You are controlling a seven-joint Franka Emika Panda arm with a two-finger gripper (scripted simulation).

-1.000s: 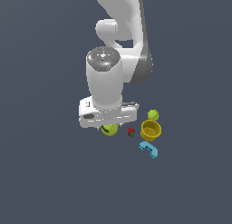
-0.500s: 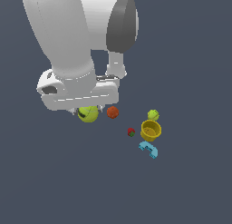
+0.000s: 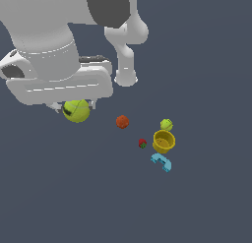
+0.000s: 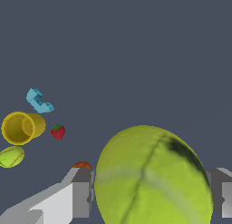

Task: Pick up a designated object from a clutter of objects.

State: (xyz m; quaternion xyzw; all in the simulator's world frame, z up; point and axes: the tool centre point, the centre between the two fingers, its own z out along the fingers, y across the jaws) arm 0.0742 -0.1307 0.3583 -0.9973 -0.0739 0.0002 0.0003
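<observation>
ball (image 3: 76,110) higher in end effector (image 3: 75,105)

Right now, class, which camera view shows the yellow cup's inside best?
The wrist view: the cup lies with its mouth toward the camera, so its hollow shows. In the exterior view the cup is small, seen from above at an angle, showing mostly the rim and inside.

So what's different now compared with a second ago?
The end effector, shut on the yellow-green ball, has carried it up and toward the exterior view's left, away from the other pieces. The orange-red ball, strawberry, yellow cup, blue piece and smaller green object stayed put.
</observation>
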